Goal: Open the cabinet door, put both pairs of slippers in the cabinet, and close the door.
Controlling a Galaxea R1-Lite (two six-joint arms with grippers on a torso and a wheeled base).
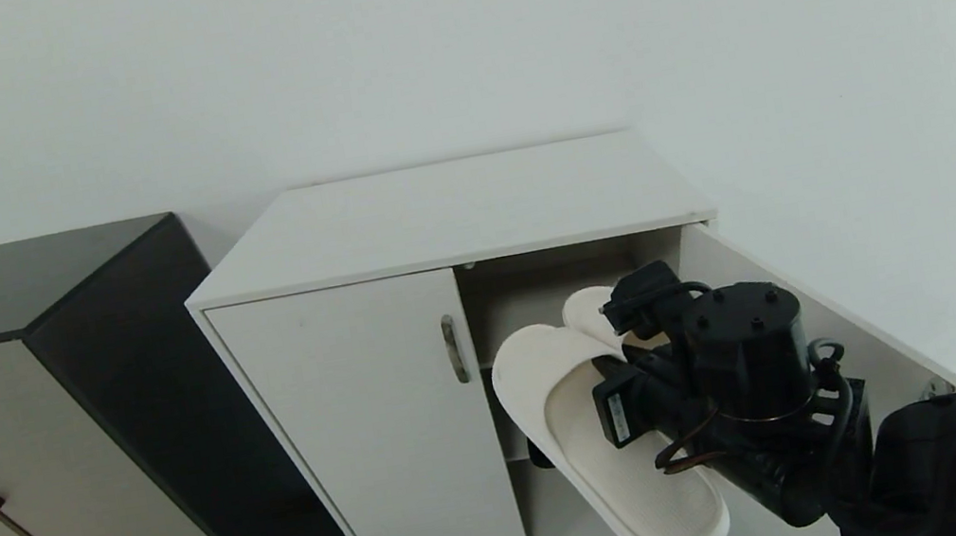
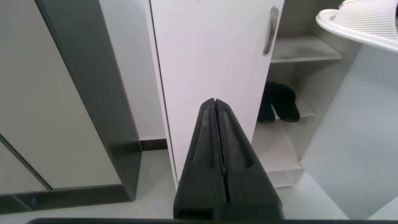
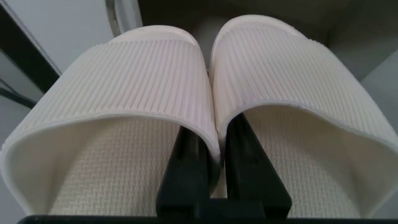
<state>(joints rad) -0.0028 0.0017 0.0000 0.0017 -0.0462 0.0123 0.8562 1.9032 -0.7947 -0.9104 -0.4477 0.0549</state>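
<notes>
A pair of white slippers [image 1: 604,425] hangs in front of the white cabinet's [image 1: 450,215] open right half, toes pointing into it. My right gripper [image 1: 636,358] is shut on the slippers' inner sides [image 3: 211,106], its fingers [image 3: 186,168] reaching under the ribbed straps. A pair of black slippers [image 2: 278,102] lies on a lower shelf inside the cabinet. My left gripper [image 2: 214,106] is shut on nothing, low in front of the closed left door [image 2: 211,56]. The white pair's edge [image 2: 364,22] also appears in the left wrist view.
The cabinet's right door [image 1: 834,336] swings out toward me beside my right arm. The left door carries a metal handle [image 1: 452,349]. A black and beige cabinet [image 1: 119,363] stands close on the left. A white wall is behind both.
</notes>
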